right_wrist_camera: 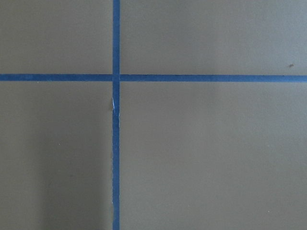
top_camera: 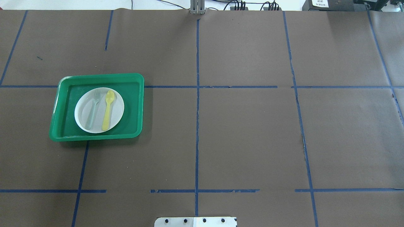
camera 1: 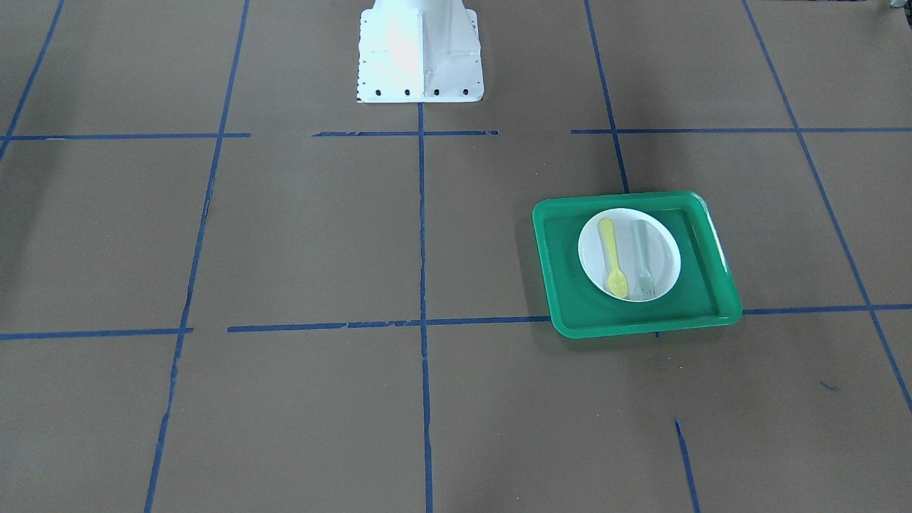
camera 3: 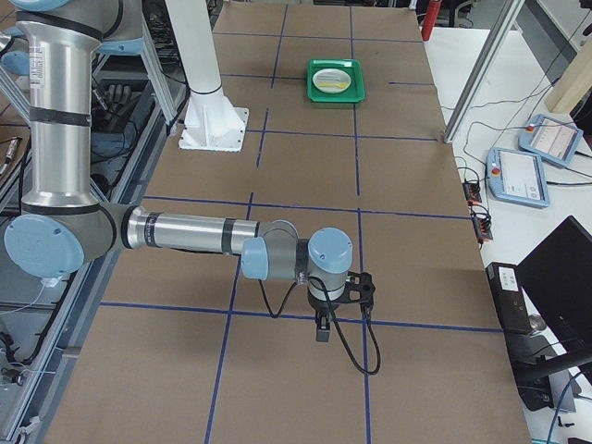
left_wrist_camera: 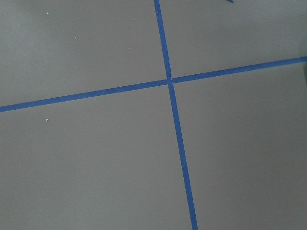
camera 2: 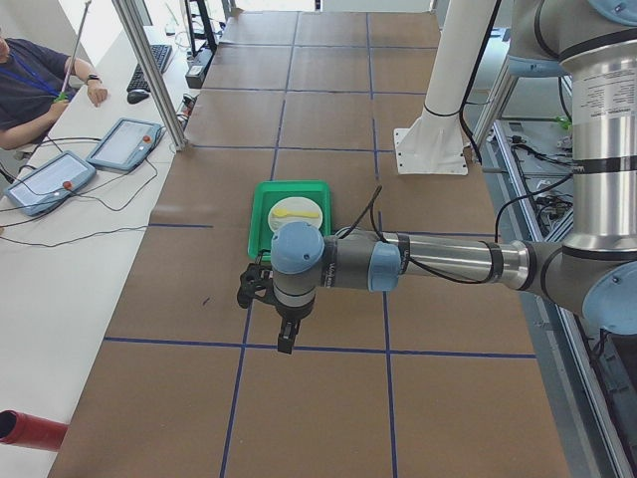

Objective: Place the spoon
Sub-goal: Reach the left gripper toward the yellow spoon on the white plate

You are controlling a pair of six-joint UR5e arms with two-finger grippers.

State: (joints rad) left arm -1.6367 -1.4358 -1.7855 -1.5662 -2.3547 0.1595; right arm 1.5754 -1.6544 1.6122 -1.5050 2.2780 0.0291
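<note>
The yellow spoon (camera 1: 611, 258) lies on the white plate (camera 1: 662, 256) beside a pale grey-green fork (camera 1: 642, 256). The plate sits in a green tray (camera 1: 641, 324). In the overhead view the spoon (top_camera: 108, 110) lies on the plate's (top_camera: 117, 108) right half, bowl away from the robot. My left gripper (camera 2: 287, 342) shows only in the exterior left view, above bare table and short of the tray. My right gripper (camera 3: 322, 331) shows only in the exterior right view, far from the tray. I cannot tell whether either is open or shut. Both wrist views show only brown table and blue tape.
The table is brown with a grid of blue tape lines. The robot's white base (camera 1: 420, 53) stands at the table's middle edge. A person sits beside tablets (camera 2: 124, 144) on a white side desk. The tray (top_camera: 94, 137) is on my left side.
</note>
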